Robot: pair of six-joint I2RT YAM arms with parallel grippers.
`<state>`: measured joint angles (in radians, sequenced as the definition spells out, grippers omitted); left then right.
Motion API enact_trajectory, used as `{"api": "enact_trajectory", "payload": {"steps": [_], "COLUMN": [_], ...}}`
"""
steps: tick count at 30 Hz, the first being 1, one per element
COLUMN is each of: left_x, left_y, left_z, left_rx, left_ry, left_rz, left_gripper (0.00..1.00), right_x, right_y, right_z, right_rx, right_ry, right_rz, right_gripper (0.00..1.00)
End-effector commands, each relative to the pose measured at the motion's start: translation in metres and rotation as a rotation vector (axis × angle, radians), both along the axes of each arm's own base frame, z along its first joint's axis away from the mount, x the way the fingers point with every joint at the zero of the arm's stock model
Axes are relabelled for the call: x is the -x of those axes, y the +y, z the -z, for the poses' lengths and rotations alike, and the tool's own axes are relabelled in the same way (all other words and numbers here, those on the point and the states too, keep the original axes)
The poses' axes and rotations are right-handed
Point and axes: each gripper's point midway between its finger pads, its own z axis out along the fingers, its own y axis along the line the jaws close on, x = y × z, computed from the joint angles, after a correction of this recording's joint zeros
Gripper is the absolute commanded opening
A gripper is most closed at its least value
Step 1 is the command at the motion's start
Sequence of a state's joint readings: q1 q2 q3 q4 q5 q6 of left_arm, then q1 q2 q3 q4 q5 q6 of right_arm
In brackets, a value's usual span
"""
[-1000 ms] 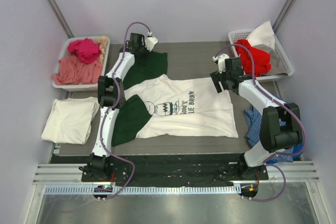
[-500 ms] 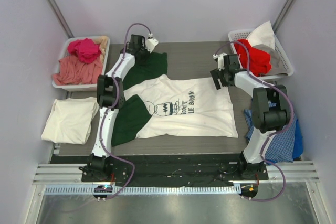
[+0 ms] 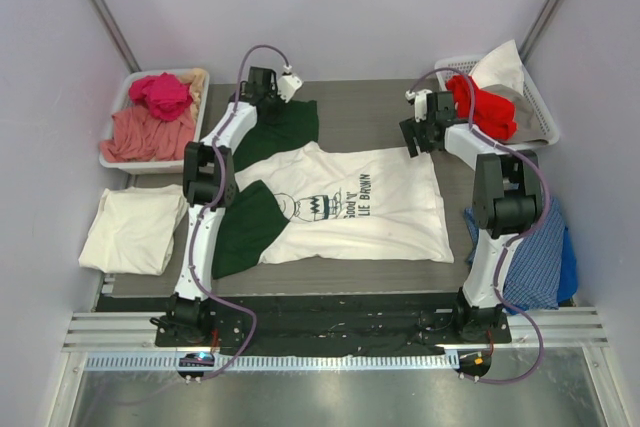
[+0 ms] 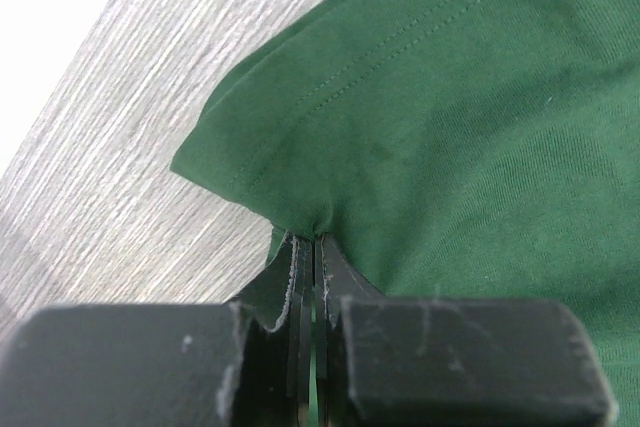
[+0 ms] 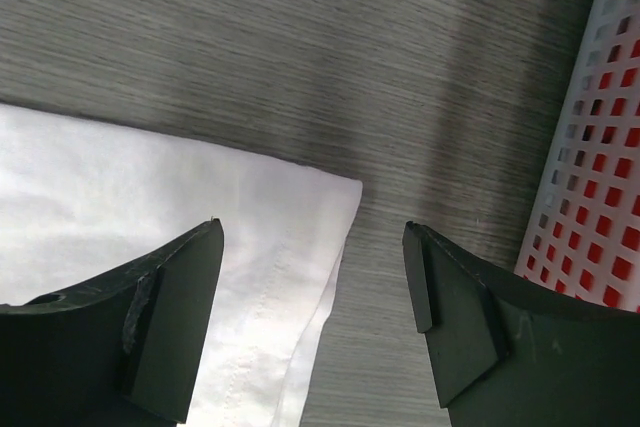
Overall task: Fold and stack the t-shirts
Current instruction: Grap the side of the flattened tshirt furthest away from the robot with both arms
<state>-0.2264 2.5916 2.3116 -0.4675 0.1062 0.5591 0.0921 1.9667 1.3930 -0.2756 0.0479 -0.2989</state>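
The white printed t-shirt (image 3: 350, 209) lies flat mid-table, with its dark green sleeves spread (image 3: 245, 227). My left gripper (image 3: 262, 90) is shut on the edge of the white shirt's far green sleeve, pinching a fold of cloth. My right gripper (image 3: 418, 137) is open and empty above the white shirt's far right corner (image 5: 320, 197), its fingers (image 5: 175, 307) straddling the hem. A folded cream t-shirt (image 3: 133, 229) lies at the left.
A grey tray (image 3: 116, 137) at the far left holds pink garments (image 3: 150, 117). A white basket (image 3: 540, 117) at the far right holds red and light cloth; its wall shows in the right wrist view (image 5: 600, 147). A blue checked cloth (image 3: 535, 262) lies at the right.
My right gripper has moved toward the far edge, from over the white shirt's right side to its far right corner. The left gripper has not moved.
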Motion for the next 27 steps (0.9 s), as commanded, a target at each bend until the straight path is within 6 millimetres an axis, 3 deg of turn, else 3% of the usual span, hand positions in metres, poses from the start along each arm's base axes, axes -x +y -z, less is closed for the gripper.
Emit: {"api": "enact_trajectory", "payload": {"steps": [1, 13, 27], "left_x": [-0.007, -0.004, -0.002], "left_y": [-0.003, -0.001, 0.002], "left_z": [-0.050, -0.044, -0.048], "left_rx": [0.001, -0.021, -0.044], "left_ry": [-0.102, -0.092, -0.100], "left_rz": [0.013, 0.023, 0.026], "left_gripper": [0.00, 0.00, 0.00], "right_x": [-0.019, -0.031, -0.020], "right_y": [-0.002, -0.014, -0.004], "right_z": [-0.008, 0.013, 0.030], "right_rx": [-0.026, -0.022, -0.064], "right_ry": [-0.039, -0.004, 0.062], "right_rz": [0.003, 0.014, -0.032], "right_gripper": [0.79, 0.75, 0.47]}}
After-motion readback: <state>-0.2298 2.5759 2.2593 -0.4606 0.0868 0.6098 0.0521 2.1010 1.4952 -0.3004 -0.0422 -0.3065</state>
